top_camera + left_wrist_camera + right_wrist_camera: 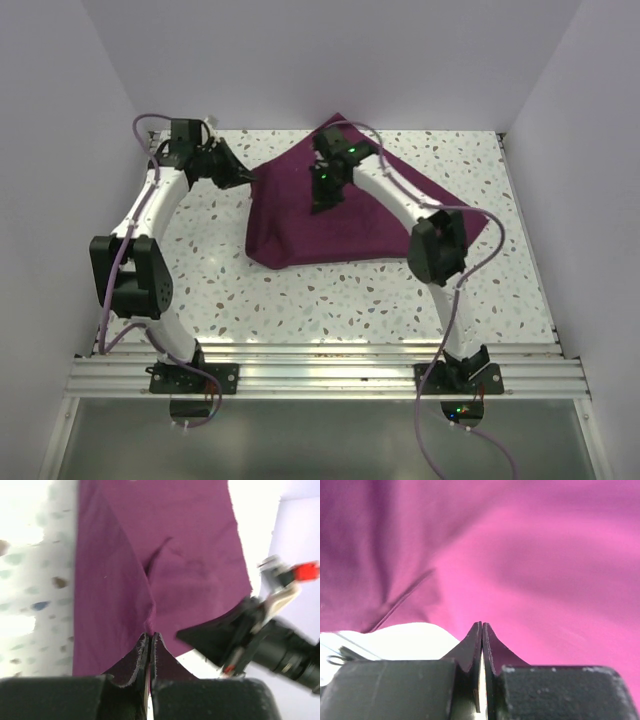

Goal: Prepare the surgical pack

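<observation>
The deep purple-maroon drape (pixel 330 225) of the surgical pack lies rumpled and partly folded on the speckled table (pixel 330 300) at the back middle. My left gripper (pixel 247 180) is at the drape's left corner. In the left wrist view, the left gripper (pixel 150 636) is shut with the drape (pixel 165 545) pinched at its tips. My right gripper (pixel 322 203) is over the middle of the drape. In the right wrist view, the right gripper (pixel 482 625) is shut at a raised edge of the drape (pixel 530 555). Tray, instruments, gauze and pouch are hidden.
White walls enclose the table on the left, back and right. The right arm (pixel 400 200) lies across the drape, with its elbow (pixel 438 248) above the drape's near right edge. The left arm's elbow (pixel 130 275) hangs over the table's left side. A metal rail (pixel 320 375) runs along the near edge.
</observation>
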You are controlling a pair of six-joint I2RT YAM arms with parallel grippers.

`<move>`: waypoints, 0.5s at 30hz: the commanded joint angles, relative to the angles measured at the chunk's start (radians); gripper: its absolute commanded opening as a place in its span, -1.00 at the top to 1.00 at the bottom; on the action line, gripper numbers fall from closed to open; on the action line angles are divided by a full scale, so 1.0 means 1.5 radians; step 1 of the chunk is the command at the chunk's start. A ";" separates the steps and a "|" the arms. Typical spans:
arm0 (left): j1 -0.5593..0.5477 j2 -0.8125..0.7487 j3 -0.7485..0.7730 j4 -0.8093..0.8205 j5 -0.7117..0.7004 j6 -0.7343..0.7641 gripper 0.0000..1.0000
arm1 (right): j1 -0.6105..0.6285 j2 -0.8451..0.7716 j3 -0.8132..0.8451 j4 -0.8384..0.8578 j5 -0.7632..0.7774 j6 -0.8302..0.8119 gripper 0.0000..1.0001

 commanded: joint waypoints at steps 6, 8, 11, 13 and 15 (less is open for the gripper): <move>-0.097 0.065 0.147 0.034 0.040 -0.092 1.00 | -0.208 -0.220 -0.243 0.039 0.060 -0.052 1.00; -0.115 0.093 0.167 0.041 0.044 -0.106 1.00 | -0.235 -0.234 -0.287 0.055 0.066 -0.063 1.00; -0.145 0.131 0.206 0.049 0.050 -0.122 1.00 | -0.252 -0.233 -0.321 0.075 0.062 -0.068 1.00; -0.165 0.159 0.231 0.054 0.055 -0.135 1.00 | -0.256 -0.213 -0.324 0.075 0.060 -0.069 1.00; -0.182 0.175 0.255 0.068 0.065 -0.146 1.00 | -0.261 -0.190 -0.330 0.072 0.057 -0.063 1.00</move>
